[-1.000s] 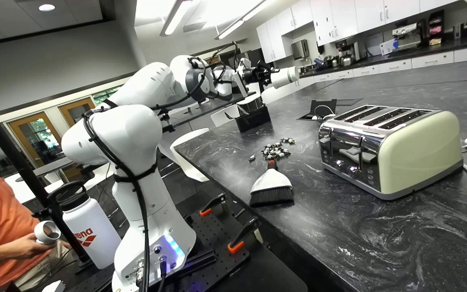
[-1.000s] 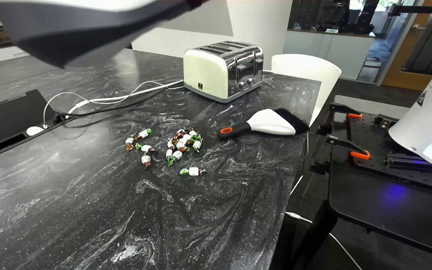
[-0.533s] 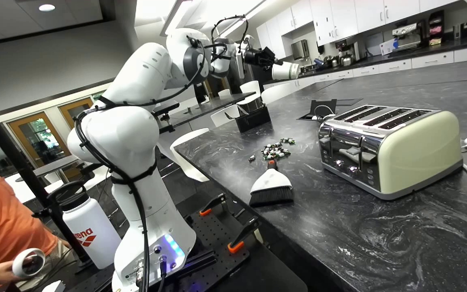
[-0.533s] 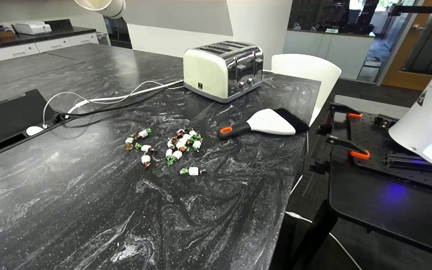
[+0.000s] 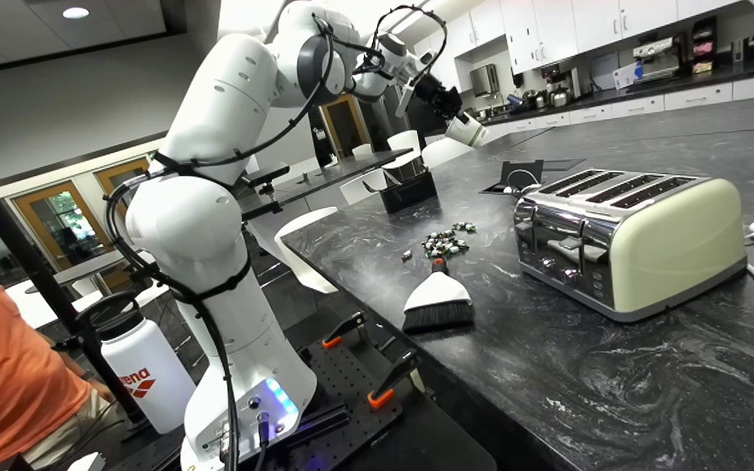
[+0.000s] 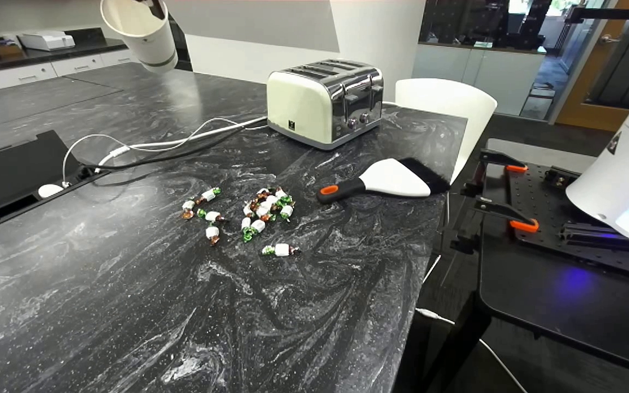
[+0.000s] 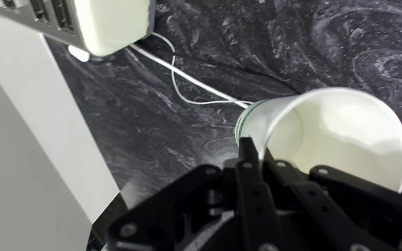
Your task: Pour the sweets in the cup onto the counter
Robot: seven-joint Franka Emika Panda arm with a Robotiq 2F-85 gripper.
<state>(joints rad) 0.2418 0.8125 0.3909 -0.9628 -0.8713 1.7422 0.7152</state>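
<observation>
Since the earlier frames the arm point(image 5: 226, 111) has raised its elbow and the cup point(image 6: 149, 46) has swung from nearly level to a steep slant, dropping further into an exterior view. In both exterior views its long axis runs from the mouth at upper left to the green-banded base at lower right. It is held up off the worktop point(image 6: 271, 327), the hand point(image 7: 259, 154) closed on its wall at the rim, one finger inside and one outside. Only the wrist view reaches the round inner floor; there the mouth faces right and towards the camera.

The sweets point(image 6: 263, 210) show in both exterior views, lying on the worktop: a clump, a smaller loose group beside it, and a single piece apart. White cords point(image 7: 194, 80) run from beside the toaster point(image 7: 110, 24) in the wrist view and slip behind the cup; an exterior view follows them to an outlet hatch point(image 6: 19, 172). The brush point(image 6: 396, 177) lies near the worktop's edge, bristles towards it, handle towards the sweets. From the sweets a broad stretch of marbled surface runs to that same edge, and another lies between them and the toaster.
</observation>
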